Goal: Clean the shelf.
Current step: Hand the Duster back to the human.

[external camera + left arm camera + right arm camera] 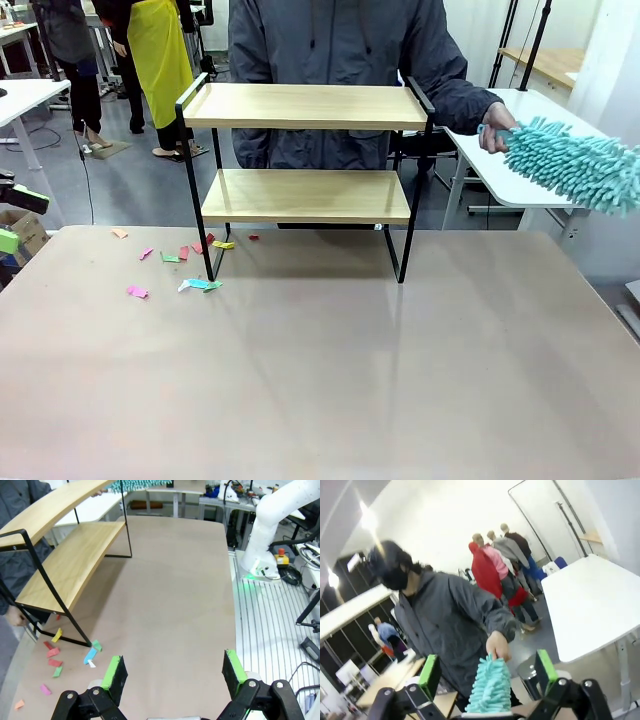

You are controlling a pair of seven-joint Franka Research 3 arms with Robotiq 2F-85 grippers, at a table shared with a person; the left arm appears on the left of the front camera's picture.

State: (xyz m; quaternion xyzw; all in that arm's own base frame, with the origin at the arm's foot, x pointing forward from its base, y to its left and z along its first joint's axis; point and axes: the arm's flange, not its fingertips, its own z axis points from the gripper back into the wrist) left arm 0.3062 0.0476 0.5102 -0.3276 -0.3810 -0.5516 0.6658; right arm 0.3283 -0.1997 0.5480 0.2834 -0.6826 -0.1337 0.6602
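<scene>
The shelf (305, 106) stands at the table's far middle, with two light wooden boards on a thin black frame; it also runs along the left of the left wrist view (70, 565). A person behind it holds a turquoise fluffy duster (570, 165) out to the right by its handle. In the right wrist view the duster (492, 685) points at me between the spread fingers of my right gripper (487, 675), which is open; whether they touch it I cannot tell. My left gripper (174, 675) is open over bare table and sits at the far left edge (14, 220).
Several coloured paper scraps (185, 262) lie on the table by the shelf's left legs, also in the left wrist view (55, 652). The right arm's white base (265, 535) stands past the table's edge. White side tables (520, 150) and other people stand behind.
</scene>
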